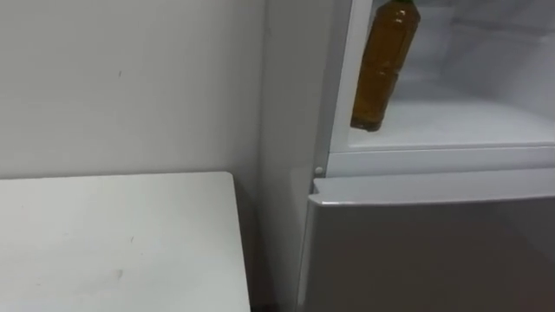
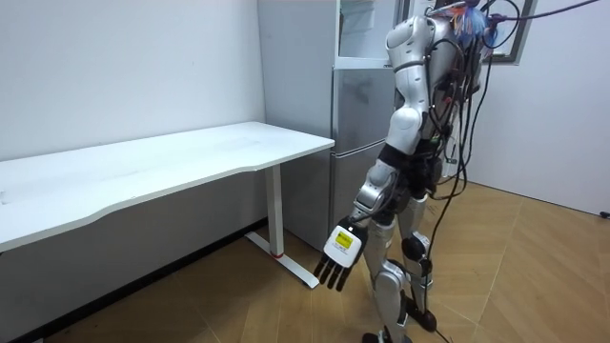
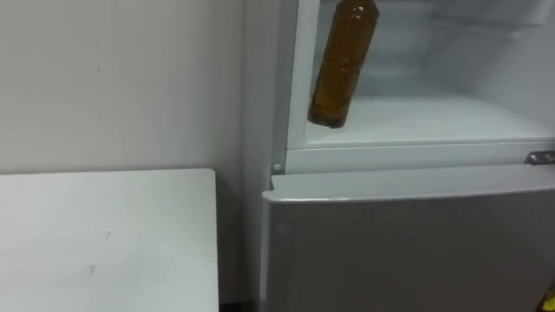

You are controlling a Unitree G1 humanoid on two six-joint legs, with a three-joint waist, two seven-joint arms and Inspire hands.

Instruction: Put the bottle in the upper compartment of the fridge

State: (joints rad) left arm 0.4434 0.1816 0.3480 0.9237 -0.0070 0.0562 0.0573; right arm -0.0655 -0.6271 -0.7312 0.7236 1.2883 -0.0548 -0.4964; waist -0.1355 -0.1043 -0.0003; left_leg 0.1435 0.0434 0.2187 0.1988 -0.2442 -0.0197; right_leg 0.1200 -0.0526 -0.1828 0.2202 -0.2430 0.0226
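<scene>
A white counter [image 1: 113, 243] fills the lower left of the eye views, its bare top running up to a pale wall [image 1: 130, 87]. Its right edge stops just beside the fridge [image 1: 286, 130], with a narrow dark gap between them.

The upper compartment [image 1: 468, 121] of the fridge stands open and shows a white floor and back wall. The lower door [image 1: 434, 251] beneath it is closed.

The bottle [image 1: 384, 65], filled with amber liquid, is at the left front of this open upper compartment, close to the left side of the frame. It is tilted, with the top leaning right and the base lower and to the left, low over the front of the compartment floor. Whether the base touches that floor cannot be told. The bottle's top runs out of the eye views, so what holds it cannot be seen.

In the room view the counter stretches along the wall on the left, and the fridge stands in the corner past its end. The robot stands upright on the wooden floor [image 2: 534, 267], close in front of the fridge. Its left hand [image 2: 339, 255] hangs low by its leg, near the counter's leg, with the fingers straight, spread and holding nothing.
</scene>
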